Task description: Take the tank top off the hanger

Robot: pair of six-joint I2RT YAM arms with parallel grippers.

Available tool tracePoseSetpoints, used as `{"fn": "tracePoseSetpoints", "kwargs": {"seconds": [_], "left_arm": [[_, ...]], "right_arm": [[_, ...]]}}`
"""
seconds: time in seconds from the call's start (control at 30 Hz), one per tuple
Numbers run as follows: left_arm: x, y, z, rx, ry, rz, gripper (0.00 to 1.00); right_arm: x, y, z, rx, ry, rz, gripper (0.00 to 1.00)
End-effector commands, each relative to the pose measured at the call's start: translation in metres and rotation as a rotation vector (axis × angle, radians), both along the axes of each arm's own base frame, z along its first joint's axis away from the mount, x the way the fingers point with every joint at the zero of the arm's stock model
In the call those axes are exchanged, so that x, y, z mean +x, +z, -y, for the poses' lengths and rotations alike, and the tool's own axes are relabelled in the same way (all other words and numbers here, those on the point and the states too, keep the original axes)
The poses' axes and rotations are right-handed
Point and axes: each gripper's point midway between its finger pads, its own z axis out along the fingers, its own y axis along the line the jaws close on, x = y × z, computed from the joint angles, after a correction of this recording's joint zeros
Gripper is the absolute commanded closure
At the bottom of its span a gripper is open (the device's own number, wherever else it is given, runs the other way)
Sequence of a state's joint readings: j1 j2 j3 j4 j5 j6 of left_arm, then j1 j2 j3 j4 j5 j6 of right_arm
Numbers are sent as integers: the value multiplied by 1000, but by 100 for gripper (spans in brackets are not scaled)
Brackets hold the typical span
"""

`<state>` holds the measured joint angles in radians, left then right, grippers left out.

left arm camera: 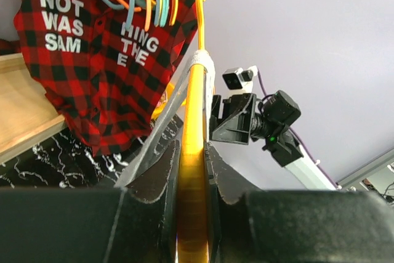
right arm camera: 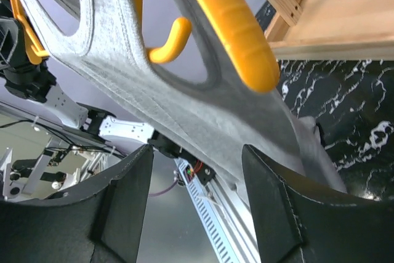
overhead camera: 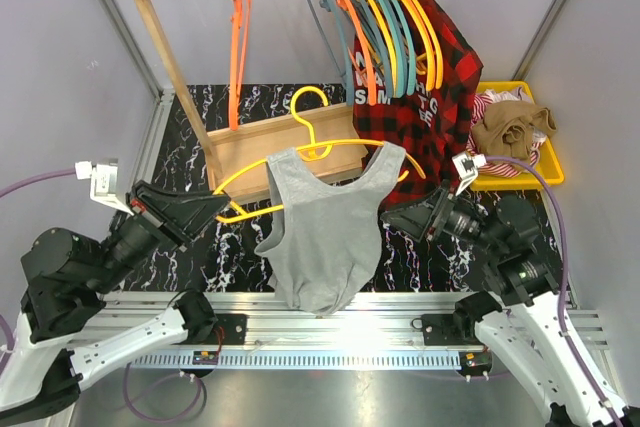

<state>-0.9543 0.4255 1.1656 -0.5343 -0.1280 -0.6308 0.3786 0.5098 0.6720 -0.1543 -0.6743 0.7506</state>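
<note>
A grey tank top hangs on a yellow hanger held in the air in front of the wooden rack. My left gripper is shut on the hanger's left end; in the left wrist view the yellow bar sits clamped between the jaws. My right gripper is open beside the tank top's right edge, under the hanger's right arm. In the right wrist view the grey fabric and the hanger's yellow end lie just beyond the open fingers, not between them.
A wooden rack stands behind with several coloured hangers and a red plaid shirt. An orange hanger hangs at its left. A yellow tray with clothes sits at the right.
</note>
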Motion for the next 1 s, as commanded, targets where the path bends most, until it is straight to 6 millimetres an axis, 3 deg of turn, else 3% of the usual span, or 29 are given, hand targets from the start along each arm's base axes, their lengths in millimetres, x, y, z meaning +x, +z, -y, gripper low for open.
{"fn": "tracePoseSetpoints", "kwargs": {"seconds": [0.0,0.27,0.37,0.4,0.47,0.67,0.77,0.9,0.93,0.97], "left_arm": [[1,41,3,-107,-5,90,100],[3,42,5,-119,-2,90,100],[6,40,7,-119,5,88,100],[8,40,7,-120,14,87,100],[9,42,5,-121,27,93,100],[16,44,4,-130,61,102,100],[19,44,3,-127,78,105,100],[17,50,-6,-121,99,120,100],[17,46,-7,-103,101,111,100],[16,44,-8,-91,104,105,100]], "right_arm": [[9,19,-7,66,19,63,32],[35,25,-6,55,-67,146,31],[38,27,-13,67,-44,149,40],[38,27,-15,67,-34,144,49],[32,25,-20,70,-8,134,55],[19,9,-14,63,-19,90,72],[17,5,-9,55,-46,72,98],[25,-2,8,10,-175,24,100],[33,-11,21,-17,-277,-22,100],[37,-6,30,-9,-345,-45,100]]}}
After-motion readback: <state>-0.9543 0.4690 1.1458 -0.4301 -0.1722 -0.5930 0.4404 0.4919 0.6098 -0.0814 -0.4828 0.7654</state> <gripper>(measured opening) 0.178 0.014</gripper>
